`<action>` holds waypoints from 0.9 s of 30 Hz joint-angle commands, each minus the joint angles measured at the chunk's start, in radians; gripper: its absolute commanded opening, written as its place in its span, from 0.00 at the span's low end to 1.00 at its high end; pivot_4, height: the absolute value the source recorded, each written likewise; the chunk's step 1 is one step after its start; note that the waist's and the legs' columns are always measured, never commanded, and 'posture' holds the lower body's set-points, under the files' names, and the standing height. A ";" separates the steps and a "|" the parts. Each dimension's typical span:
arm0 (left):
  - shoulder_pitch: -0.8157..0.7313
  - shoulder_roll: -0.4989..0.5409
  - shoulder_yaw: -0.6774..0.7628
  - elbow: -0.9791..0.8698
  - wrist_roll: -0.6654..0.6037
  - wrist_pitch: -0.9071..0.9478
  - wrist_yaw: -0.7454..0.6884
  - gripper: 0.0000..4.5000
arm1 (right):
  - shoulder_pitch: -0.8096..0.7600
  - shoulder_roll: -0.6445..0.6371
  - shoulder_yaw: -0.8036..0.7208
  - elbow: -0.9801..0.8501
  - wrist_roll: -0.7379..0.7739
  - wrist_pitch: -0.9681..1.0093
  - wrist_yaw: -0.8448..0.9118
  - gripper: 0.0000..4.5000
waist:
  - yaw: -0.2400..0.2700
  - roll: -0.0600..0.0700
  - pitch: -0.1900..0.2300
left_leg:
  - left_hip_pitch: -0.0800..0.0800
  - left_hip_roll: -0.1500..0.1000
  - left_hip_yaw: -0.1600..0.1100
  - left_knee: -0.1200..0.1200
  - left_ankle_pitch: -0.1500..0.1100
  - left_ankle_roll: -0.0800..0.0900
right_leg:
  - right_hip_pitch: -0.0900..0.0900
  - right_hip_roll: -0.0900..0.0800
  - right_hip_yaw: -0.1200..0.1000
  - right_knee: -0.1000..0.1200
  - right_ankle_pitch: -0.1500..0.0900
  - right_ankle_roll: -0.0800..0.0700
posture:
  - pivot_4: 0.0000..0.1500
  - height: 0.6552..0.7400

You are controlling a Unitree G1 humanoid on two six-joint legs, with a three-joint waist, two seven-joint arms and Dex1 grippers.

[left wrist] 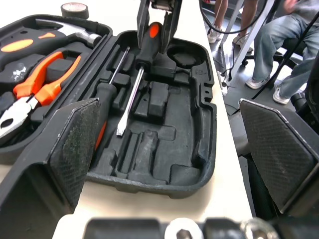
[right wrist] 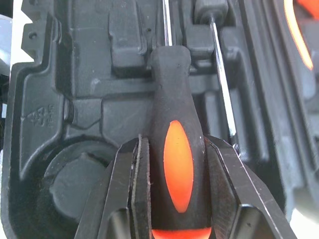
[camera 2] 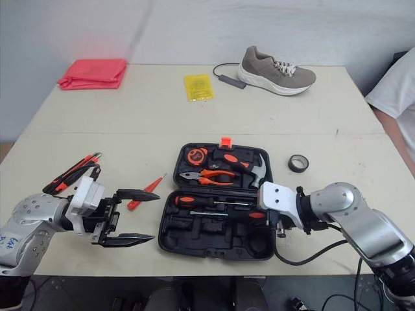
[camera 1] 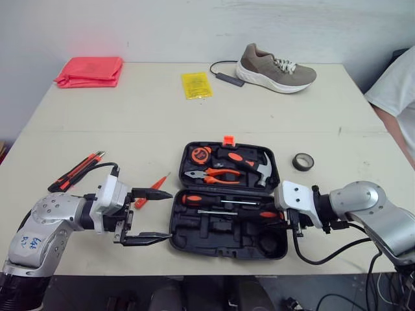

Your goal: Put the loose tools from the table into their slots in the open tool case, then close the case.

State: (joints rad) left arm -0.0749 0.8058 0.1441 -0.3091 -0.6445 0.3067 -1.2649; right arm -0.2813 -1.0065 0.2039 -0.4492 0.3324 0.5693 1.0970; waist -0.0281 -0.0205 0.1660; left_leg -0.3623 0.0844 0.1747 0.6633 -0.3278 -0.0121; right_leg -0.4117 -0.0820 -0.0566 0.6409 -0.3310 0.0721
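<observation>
1. The right gripper (right wrist: 173, 149) is pinched on the fat black-and-orange handle of a screwdriver (right wrist: 170, 89). One pad sits on each side of the bulge.
2. The screwdriver lies over the front tray of the open tool case (camera 1: 178, 240), its shaft running along the moulded grooves towards the robot's left. The shaft seems to sit low in a groove, though I cannot tell whether it is fully seated.
3. It should handle as a stiff, fairly light tool: steel shaft, hard handle with a grippy skin. The handle is round and tapers, so it may roll or pivot in a two-pad pinch. The widest part, where it is held now, is the sound place to grip.
4. The moulded slot probably wants a firm, level press, with the shaft lined up first.
5. The left gripper (camera 1: 165, 215) hangs empty with its fingers spread wide, just beside the case's left edge.
6. A second screwdriver (camera 1: 214, 200) already lies in the tray.
7. Loose on the table (camera 1: 130, 116) are a small red screwdriver (camera 2: 151, 186) near the left gripper, a utility knife (camera 1: 79, 170) further left, and a tape roll (camera 1: 303, 162) to the right of the case.
8. The small one is thin and lies flat, so it is best pinched across its red body.
</observation>
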 commanded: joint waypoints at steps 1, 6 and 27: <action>-0.016 0.003 -0.003 -0.029 -0.001 -0.002 0.003 1.00 | 0.009 0.004 -0.041 0.003 -0.006 0.002 -0.018 0.23 | 0.000 0.000 0.000 | 0.000 0.000 0.000 0.000 0.000 0.000 | 0.000 0.000 0.000 0.000 0.000 0.000 | 1.00 1.00; -0.027 0.003 -0.012 -0.025 0.001 0.000 0.003 1.00 | 0.024 0.000 -0.028 -0.001 -0.001 0.011 -0.004 0.23 | 0.000 0.000 0.000 | 0.000 0.000 0.000 0.000 0.000 0.000 | 0.000 0.000 0.000 0.000 0.000 0.000 | 1.00 1.00; -0.039 0.001 -0.026 -0.023 0.005 -0.001 0.015 1.00 | 0.002 0.006 0.026 0.057 -0.026 0.007 0.025 0.55 | 0.000 -0.001 -0.001 | 0.000 0.000 0.000 0.000 0.000 0.000 | 0.000 0.001 0.000 0.001 0.000 0.000 | 1.00 1.00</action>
State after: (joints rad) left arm -0.1060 0.8055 0.1157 -0.3087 -0.6400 0.3096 -1.2517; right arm -0.2916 -0.9932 0.2183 -0.3982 0.3290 0.5710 1.1090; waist -0.0277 -0.0212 0.1654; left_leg -0.3618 0.0841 0.1748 0.6637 -0.3278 -0.0121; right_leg -0.4114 -0.0812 -0.0566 0.6415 -0.3310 0.0721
